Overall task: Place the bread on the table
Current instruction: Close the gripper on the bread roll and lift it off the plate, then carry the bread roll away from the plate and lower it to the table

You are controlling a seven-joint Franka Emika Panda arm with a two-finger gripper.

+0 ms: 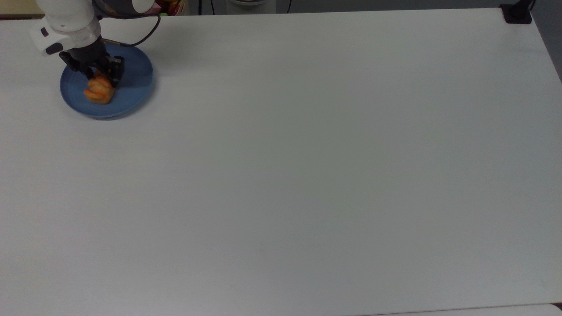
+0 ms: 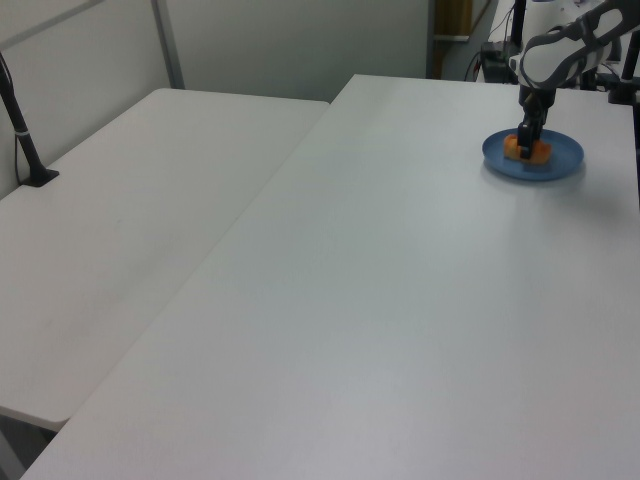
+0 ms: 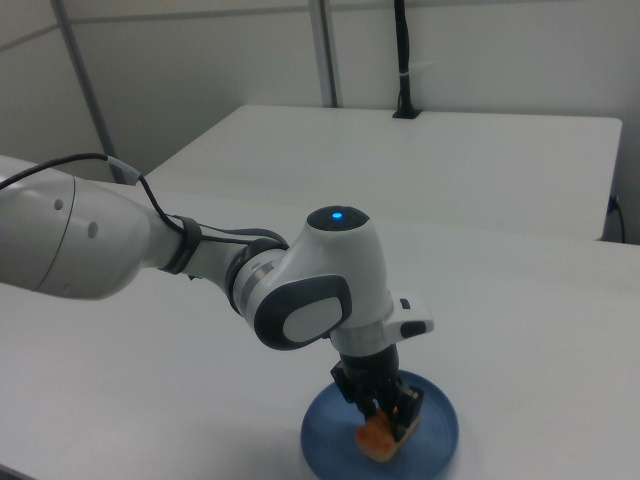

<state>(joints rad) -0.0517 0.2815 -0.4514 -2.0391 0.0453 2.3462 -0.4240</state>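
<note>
Far left of the top view: white Panda arm [image 1: 66, 19], cable looped behind the wrist. Below it, hand [image 1: 97, 73] lowered onto the bread [image 1: 99, 91], fingers straddling the loaf's middle; whether clenched on it or merely set around it, cannot tell. Bread, small golden-orange ridged loaf, lying on the round blue plate [image 1: 131, 90], left of the plate's centre in the top view, not yet on the bench [image 1: 307, 153]. Step in hand, as judged: securing the grasp. Best done by closing across the loaf's narrow width, gently enough not to crush a soft pastry, then lifting straight up to clear the plate rim before carrying it sideways. Right of the plate: long stretch of bare white bench, ample room for set-down. Far right top corner: black clamp base [image 1: 517, 13]. Risk: loaf liable to tilt or slip on lifting.
</note>
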